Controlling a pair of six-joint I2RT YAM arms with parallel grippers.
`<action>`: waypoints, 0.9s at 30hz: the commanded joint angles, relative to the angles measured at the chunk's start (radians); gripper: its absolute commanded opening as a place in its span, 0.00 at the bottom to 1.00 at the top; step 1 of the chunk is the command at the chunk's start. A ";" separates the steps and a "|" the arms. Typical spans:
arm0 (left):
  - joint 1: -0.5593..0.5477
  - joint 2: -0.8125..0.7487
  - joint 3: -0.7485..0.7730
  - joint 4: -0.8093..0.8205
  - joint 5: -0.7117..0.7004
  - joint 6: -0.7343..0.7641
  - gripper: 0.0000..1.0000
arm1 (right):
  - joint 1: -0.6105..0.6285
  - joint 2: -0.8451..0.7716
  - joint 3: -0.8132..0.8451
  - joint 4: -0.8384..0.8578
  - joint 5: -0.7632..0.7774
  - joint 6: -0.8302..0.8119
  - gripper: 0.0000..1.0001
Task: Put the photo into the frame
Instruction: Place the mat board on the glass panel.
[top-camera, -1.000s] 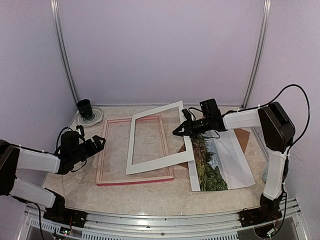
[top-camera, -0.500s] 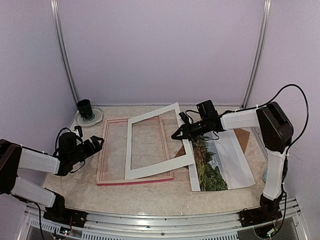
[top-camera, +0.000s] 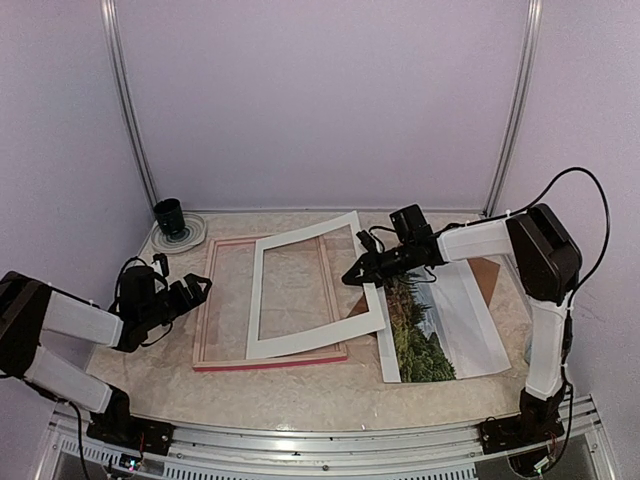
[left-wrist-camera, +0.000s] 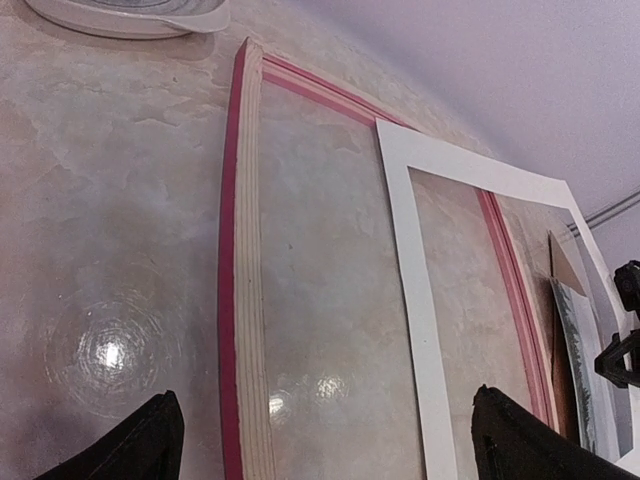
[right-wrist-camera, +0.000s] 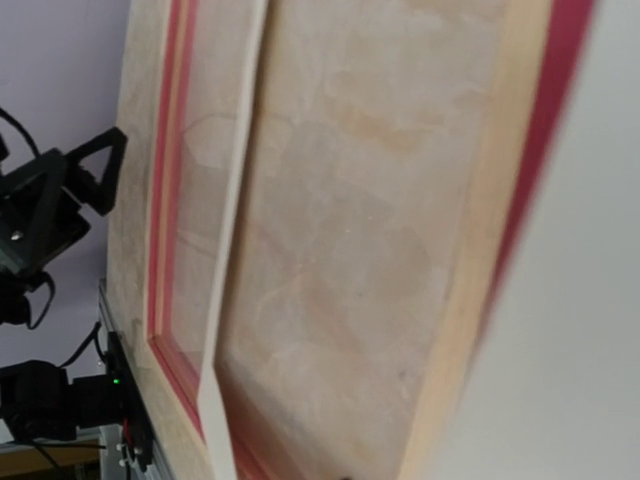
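One tip: square the mat (top-camera: 310, 335) over the frame (left-wrist-camera: 247, 300) before the photo (top-camera: 420, 340). Left gripper (top-camera: 197, 289) gapes wide; can't tell on your right gripper (top-camera: 358, 274).

My top camera looks down from behind onto the whole table (top-camera: 300, 395); both wrist cameras skim close over the frame (top-camera: 270, 361), which all three views share.

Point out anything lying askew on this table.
The white mat border lies crooked over the frame, rotated against its sides. Its right edge overhangs toward the photo, where the right gripper is. Nothing looks spilled or damaged.
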 joint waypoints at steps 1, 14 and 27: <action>0.007 0.015 -0.010 0.040 0.031 -0.009 0.99 | 0.019 0.034 0.050 -0.027 0.012 -0.011 0.11; 0.007 0.040 -0.007 0.058 0.057 -0.019 0.99 | 0.045 0.070 0.120 -0.077 0.030 -0.025 0.25; 0.007 0.046 -0.009 0.064 0.061 -0.023 0.99 | 0.075 0.106 0.203 -0.181 0.086 -0.065 0.44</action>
